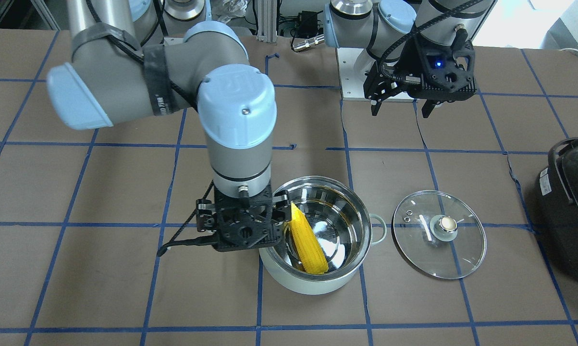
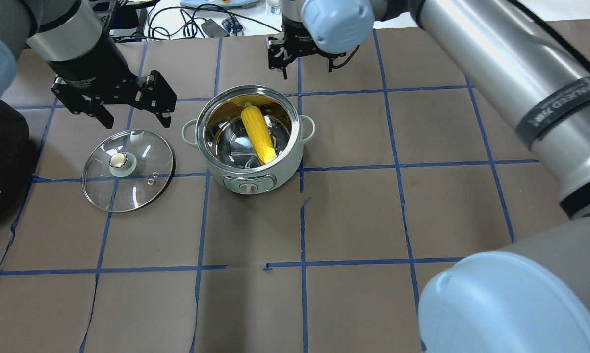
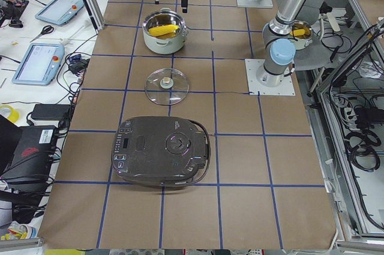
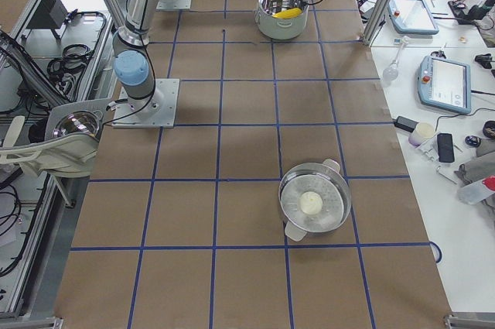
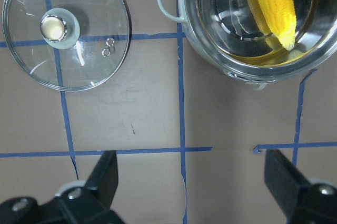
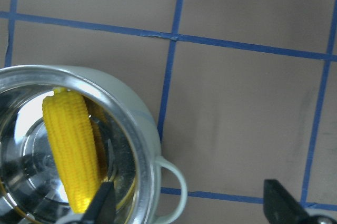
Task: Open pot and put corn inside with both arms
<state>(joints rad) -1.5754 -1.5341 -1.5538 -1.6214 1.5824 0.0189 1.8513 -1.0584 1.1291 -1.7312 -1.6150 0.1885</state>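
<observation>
1. The pot (image 2: pixel 286 168) stands uncovered near the middle of the worktop (image 2: pixel 402 211). Its glass lid (image 2: pixel 128 172) lies flat on the worktop just beside it, on my left, not touching it.
2. The corn (image 2: pixel 258 135) is inside the pot. It lies slanted, with the blunt end up near the far rim and the tapered end down toward the steel bottom. Nothing holds it.
3. My right tool (image 2: pixel 307 69) hangs over the pot's far side with its jaws spread wide and empty. In the right wrist view, one finger (image 6: pixel 101 204) is above the rim and the other is outside the pot.
4. My left tool (image 2: pixel 132 113) is also wide open and empty. It hovers above the worktop beyond the lid, apart from both lid and pot.
5. I judge the task nearly complete, and only a clean retreat of the right tool remains.
6. To do that well, I move straight away to the side, with the fingers already well above the rim, so they clear it without knocking the pot.
7. Then I swing back toward my base.
8. The left tool needs no move near the lid.
</observation>
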